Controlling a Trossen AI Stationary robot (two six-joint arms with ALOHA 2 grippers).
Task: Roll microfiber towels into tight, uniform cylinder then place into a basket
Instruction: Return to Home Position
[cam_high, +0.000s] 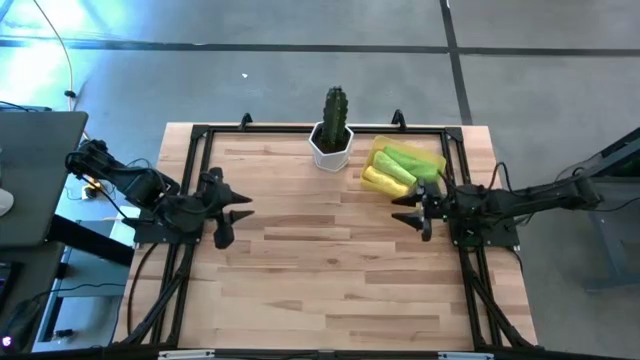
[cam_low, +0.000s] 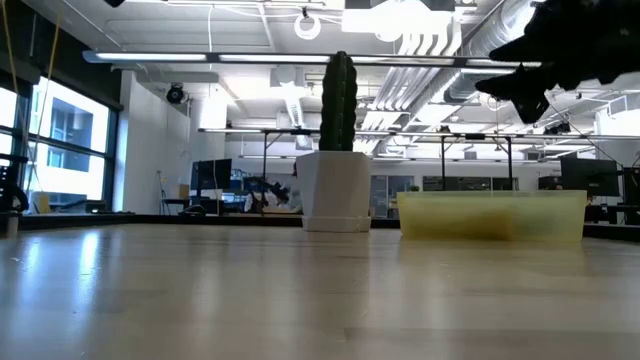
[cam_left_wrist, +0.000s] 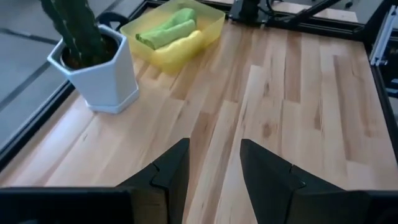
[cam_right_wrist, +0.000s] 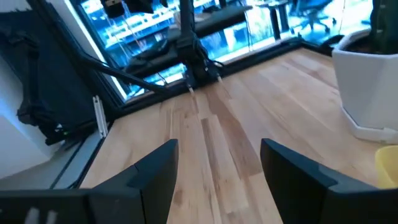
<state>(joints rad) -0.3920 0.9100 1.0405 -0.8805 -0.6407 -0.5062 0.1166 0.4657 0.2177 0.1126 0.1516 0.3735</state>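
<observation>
**Now both claws hang empty, and the towels lie in the basket**

Seen from above, the basket (cam_high: 378, 144) sits at the far right of the worktop (cam_high: 330, 290), just beside the white pot (cam_high: 331, 148) that holds the cactus (cam_high: 335, 105). Rolled towels fill it. The green rolls (cam_high: 408, 163) lie side by side; there seem to be two, though the seam between them is hard to make out. The yellow roll (cam_high: 384, 181) lies against them on the side nearer the middle of the worktop.

The left claw (cam_high: 238, 212) hovers over the left side of the worktop, well apart from the basket. Its fingers are spread with a clear gap and hold nothing. The right claw (cam_high: 408, 212) hangs near the basket's front edge, raised above it in the low view. Its fingers are likewise parted and empty.
</observation>
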